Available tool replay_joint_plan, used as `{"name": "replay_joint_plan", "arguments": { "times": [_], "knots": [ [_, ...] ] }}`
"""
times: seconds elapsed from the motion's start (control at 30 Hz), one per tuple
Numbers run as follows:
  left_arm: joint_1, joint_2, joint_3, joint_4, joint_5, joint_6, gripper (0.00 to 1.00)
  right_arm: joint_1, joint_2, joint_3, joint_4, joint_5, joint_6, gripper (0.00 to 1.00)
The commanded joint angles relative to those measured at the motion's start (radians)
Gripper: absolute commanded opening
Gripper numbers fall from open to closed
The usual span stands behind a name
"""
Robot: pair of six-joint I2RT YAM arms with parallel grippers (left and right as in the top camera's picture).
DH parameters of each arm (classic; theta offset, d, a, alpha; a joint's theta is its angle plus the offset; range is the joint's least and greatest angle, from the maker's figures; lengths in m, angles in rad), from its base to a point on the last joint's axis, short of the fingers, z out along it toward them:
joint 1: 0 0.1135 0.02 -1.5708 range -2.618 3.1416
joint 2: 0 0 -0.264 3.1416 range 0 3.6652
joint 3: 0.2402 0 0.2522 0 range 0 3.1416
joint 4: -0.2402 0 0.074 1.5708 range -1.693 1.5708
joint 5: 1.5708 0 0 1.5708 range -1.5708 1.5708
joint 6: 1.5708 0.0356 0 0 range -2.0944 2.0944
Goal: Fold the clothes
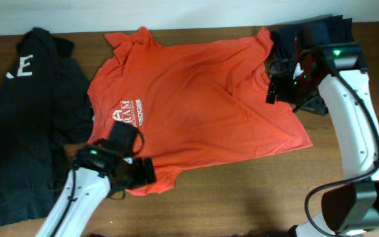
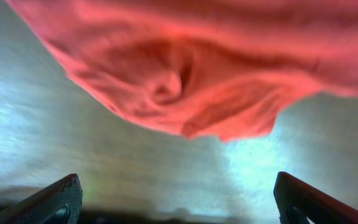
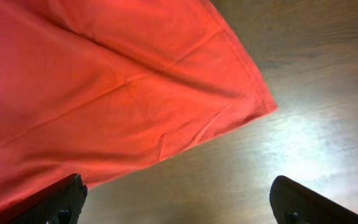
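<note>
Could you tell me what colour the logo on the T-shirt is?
The logo on the T-shirt is white; the overhead view shows it best.

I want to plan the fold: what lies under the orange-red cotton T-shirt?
The orange-red cotton T-shirt lies on the brown wooden table, bare wood showing at its edge in the right wrist view. Anything beneath its middle is hidden by the cloth.

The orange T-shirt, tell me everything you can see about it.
The orange-red T-shirt looks like soft cotton, short-sleeved, with a small white logo facing up. It lies spread, mildly creased, unfolded on the wooden table, one side against a black garment. One sleeve is bunched near the open left gripper; nothing grips it.
</note>
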Motion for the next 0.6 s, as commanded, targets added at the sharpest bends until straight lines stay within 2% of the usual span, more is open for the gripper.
{"name": "replay_joint_plan", "arguments": {
  "times": [0.0, 0.07, 0.23, 0.4, 0.57],
  "knots": [
    [-0.085, -0.005, -0.048, 0.007, 0.033, -0.087, 0.98, -0.004, -0.014, -0.051, 0.041, -0.01, 0.015, 0.99],
    [-0.114, -0.005, -0.068, 0.021, 0.044, -0.106, 0.97, -0.004, -0.013, -0.063, 0.053, -0.018, 0.016, 0.99],
    [-0.16, 0.002, -0.161, 0.114, 0.044, -0.106, 0.85, -0.003, -0.013, -0.066, 0.055, -0.017, 0.012, 0.99],
    [-0.16, 0.039, -0.242, 0.234, 0.023, -0.09, 0.84, -0.003, -0.013, -0.065, 0.054, -0.017, 0.011, 0.99],
    [-0.16, 0.102, -0.245, 0.319, -0.014, -0.063, 0.82, -0.003, -0.013, -0.066, 0.047, -0.017, 0.007, 0.99]
  ]
}}
